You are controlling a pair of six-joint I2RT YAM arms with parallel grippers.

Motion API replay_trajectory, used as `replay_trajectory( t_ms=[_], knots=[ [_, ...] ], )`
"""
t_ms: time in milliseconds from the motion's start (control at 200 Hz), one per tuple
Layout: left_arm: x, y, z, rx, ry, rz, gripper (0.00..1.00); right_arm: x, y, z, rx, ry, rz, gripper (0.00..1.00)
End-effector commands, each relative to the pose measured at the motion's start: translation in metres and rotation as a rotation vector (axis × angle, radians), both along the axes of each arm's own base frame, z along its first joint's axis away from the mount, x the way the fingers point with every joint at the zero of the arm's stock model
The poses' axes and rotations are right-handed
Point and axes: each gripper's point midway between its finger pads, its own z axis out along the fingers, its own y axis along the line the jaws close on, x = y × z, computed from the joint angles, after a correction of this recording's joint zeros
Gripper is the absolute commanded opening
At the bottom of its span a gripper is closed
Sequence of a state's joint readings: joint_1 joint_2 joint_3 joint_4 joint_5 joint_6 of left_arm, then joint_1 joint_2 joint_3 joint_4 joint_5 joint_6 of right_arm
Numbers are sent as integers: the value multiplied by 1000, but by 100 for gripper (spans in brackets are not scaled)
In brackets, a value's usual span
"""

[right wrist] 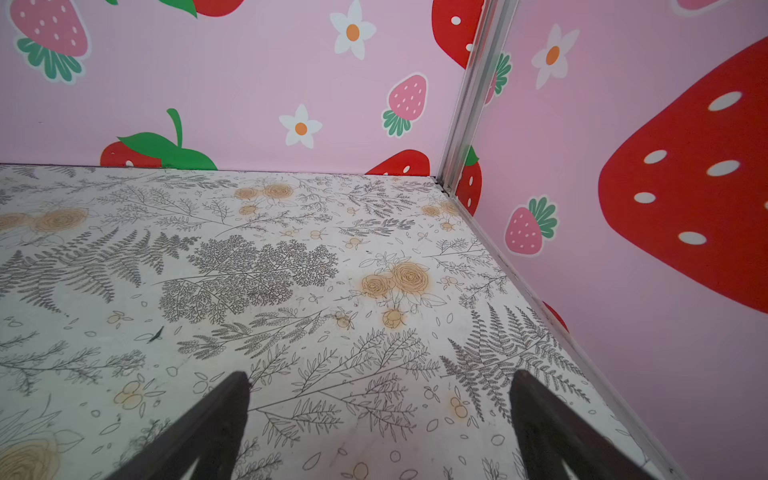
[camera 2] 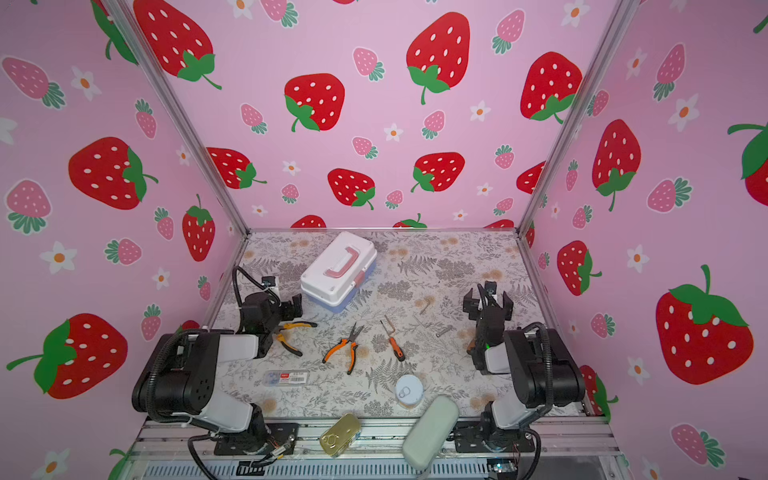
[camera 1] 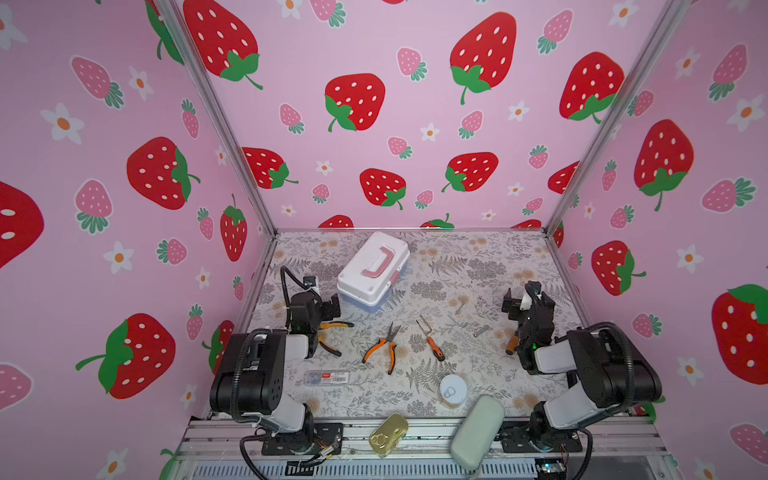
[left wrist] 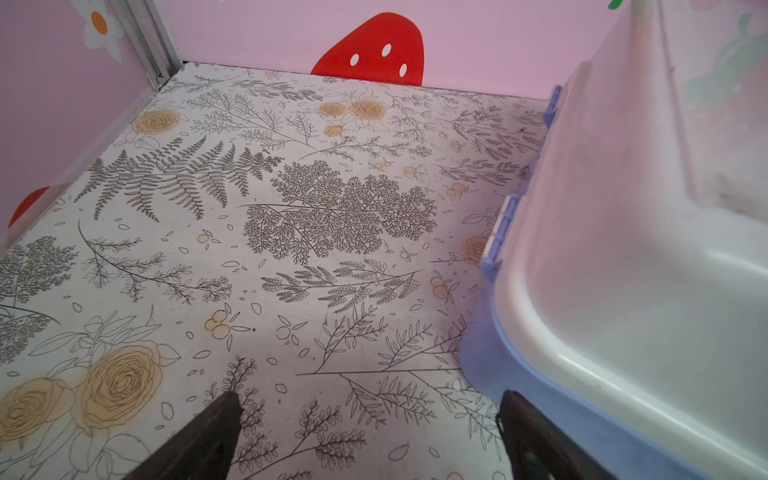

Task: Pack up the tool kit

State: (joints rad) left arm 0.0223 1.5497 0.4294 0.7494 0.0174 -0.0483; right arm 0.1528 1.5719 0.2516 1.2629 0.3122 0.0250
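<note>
A table [camera 1: 478, 257] covered in a fern-and-rose print was seen in both top views. The tool kit [camera 1: 372, 270], lid shut, was set on it toward the back, skewed to the table's edges. In front of the kit, orange pliers [camera 1: 387, 344] and a screwdriver [camera 1: 433, 346] were laid side by side, not touching. Yellow pliers [camera 1: 337, 325] were laid front-left of the kit, partly hidden. Small metal pieces [camera 1: 481, 331] were scattered front-right of the kit. Farther from the kit, nearer the front than the pliers, a clear case [camera 1: 327, 377] and a white can [camera 1: 453, 390] were placed, well apart.
</note>
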Motion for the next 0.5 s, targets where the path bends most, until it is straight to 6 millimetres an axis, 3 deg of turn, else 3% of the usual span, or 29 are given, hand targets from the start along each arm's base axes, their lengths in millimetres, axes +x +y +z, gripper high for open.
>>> replay_trajectory(
  t_ms=[0, 495],
  knots=[
    [10, 2, 14, 22, -38, -1, 99, 3, 1, 3, 11, -13, 8, 99],
    [10, 1, 13, 22, -35, -1, 99, 2, 1, 4, 10, -19, 7, 99]
  ],
)
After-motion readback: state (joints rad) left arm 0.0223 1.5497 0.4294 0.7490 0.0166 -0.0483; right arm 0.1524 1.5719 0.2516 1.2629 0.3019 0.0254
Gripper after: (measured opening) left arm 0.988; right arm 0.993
